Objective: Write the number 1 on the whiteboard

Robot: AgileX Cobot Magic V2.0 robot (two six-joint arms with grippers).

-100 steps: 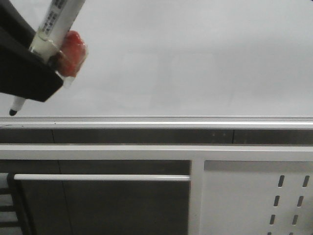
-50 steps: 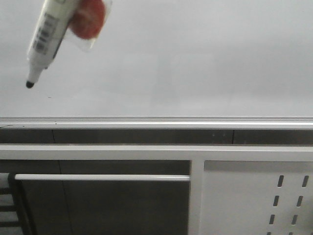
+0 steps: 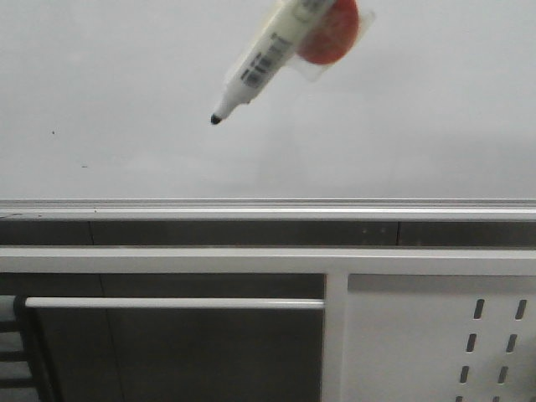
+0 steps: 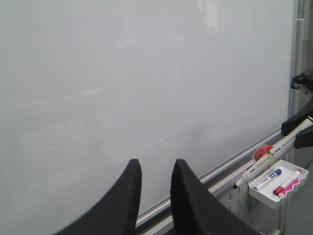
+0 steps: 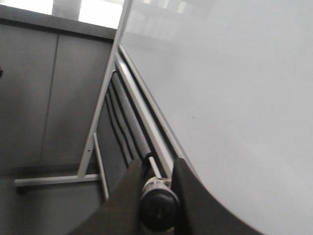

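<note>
Approach step: the right gripper (image 5: pixel 157 193), closed on the marker (image 3: pixel 266 59), holds its tip off the still-blank whiteboard (image 3: pixel 419 126) at upper centre; no number 1 yet. Left gripper (image 4: pixel 154 186), slightly parted, empty. Next: touch tip, stroke down

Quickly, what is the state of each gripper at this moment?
Left gripper: fingers slightly apart, holding nothing.
Right gripper: shut on the marker, whose tip points at the whiteboard.
</note>
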